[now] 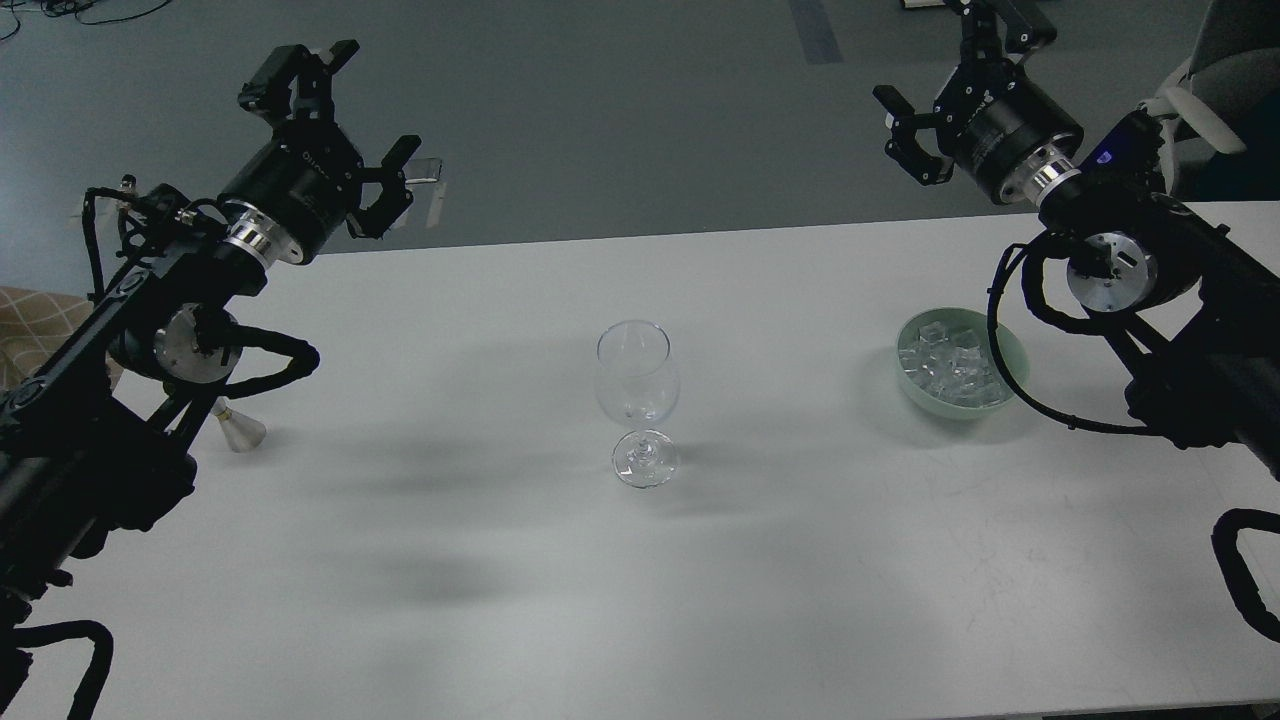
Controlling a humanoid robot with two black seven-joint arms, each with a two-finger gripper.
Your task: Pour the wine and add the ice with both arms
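1. Ice (950, 365): heap of clear cubes in the pale green bowl (1012, 385), at about 3 o'clock on the white table (450, 600), near the right edge. Jumbled pile, so no usable long axis and no pointing direction; only access is from above.
2. Wine glass (638, 400): table centre, upright, looks empty. Long axis vertical, mouth up, foot on the table. Bowl sits at its 3 o'clock, well apart.
3. Key relation: the ice lies at roughly 6 o'clock from the right gripper (940, 100), lower in the view and a bit right. That gripper hangs beyond the far table edge, fingers spread wide, holding nothing. Right arm's elbow and cable loop cross the bowl's right rim in the view.
4. Left gripper (345, 130): over the far-left corner, fingers also wide apart, empty. Well apart from the ice; the glass is at its 4 o'clock.
5. Right arm is clearly nearer the ice, so I'd expect it to take that step.
6. Small pale cone-shaped item (238, 430) by the left arm; can't identify. No wine bottle visible.
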